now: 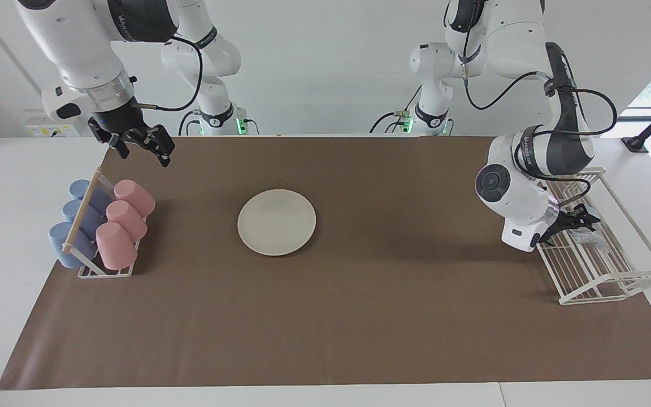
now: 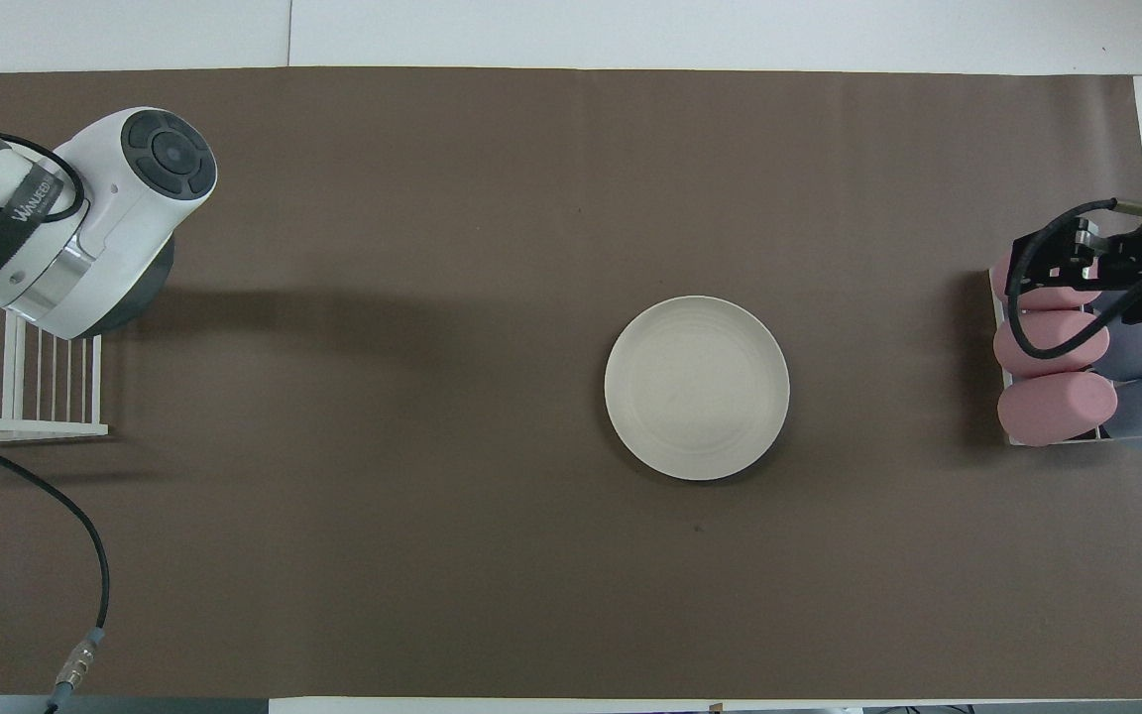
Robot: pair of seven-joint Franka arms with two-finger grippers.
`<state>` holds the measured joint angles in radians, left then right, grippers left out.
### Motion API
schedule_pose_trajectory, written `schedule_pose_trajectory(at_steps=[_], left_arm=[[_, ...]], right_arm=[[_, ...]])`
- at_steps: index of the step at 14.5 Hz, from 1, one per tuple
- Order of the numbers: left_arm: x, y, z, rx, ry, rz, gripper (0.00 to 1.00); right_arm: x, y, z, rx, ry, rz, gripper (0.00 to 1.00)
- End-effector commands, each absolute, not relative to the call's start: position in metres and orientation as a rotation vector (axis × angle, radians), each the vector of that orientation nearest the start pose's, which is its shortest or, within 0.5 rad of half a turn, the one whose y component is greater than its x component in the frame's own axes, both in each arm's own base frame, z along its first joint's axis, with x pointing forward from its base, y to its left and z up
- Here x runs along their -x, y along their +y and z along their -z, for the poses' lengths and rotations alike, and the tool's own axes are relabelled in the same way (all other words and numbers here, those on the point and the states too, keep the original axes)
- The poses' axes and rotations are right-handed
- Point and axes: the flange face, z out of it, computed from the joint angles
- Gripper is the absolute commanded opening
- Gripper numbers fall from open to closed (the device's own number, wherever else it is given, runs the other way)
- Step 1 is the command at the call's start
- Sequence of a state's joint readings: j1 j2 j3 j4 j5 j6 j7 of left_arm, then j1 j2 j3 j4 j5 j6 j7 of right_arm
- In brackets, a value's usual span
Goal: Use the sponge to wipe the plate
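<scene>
The left claw (image 1: 577,221), standing open and holding nothing, is reaching into the white wire rack (image 1: 613,282) at the crinkled silvery foil-like sponge (image 1: 595,239); its arm is bending low over the brown-covered surface (image 1: 359,316). The right claw (image 1: 142,144), open and empty, is hanging above the rack of pink and blue cups (image 1: 116,226). The round cream-white plate (image 1: 276,221) is lying mid-surface.

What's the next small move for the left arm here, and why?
Probably ease the left end effector the last bit onto the sponge and close. It is open, low inside the wire rack right at the sponge, with no grip evident. The plate lies bare mid-table; the right end effector waits, open, above the cup rack.
</scene>
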<state>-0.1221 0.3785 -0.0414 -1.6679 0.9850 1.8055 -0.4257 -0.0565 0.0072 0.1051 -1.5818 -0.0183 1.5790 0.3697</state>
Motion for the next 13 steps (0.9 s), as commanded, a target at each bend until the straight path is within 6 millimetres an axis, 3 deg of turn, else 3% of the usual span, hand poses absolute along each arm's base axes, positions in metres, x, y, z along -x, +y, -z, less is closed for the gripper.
schedule_pose_trajectory(at_steps=[1,3,6,9,13], left_arm=[[-0.652,-0.030,-0.409,2.195,0.108,0.093,0.98],[-0.653,-0.029,-0.410,2.191,0.108,0.097,0.85],[-0.653,-0.021,-0.408,2.196,0.084,0.102,0.56],[-0.654,-0.014,-0.408,2.200,0.040,0.118,0.00],[-0.655,-0.019,-0.413,2.206,0.042,0.125,0.00]], right_arm=[[-0.555,0.042,-0.616,3.094,0.670,0.047,1.00],[-0.559,0.048,-0.613,3.065,0.684,0.085,1.00],[-0.559,0.064,-0.612,3.018,0.800,0.087,1.00],[-0.557,0.076,-0.613,3.000,0.850,0.089,1.00],[-0.556,0.080,-0.611,3.006,0.839,0.086,1.00]])
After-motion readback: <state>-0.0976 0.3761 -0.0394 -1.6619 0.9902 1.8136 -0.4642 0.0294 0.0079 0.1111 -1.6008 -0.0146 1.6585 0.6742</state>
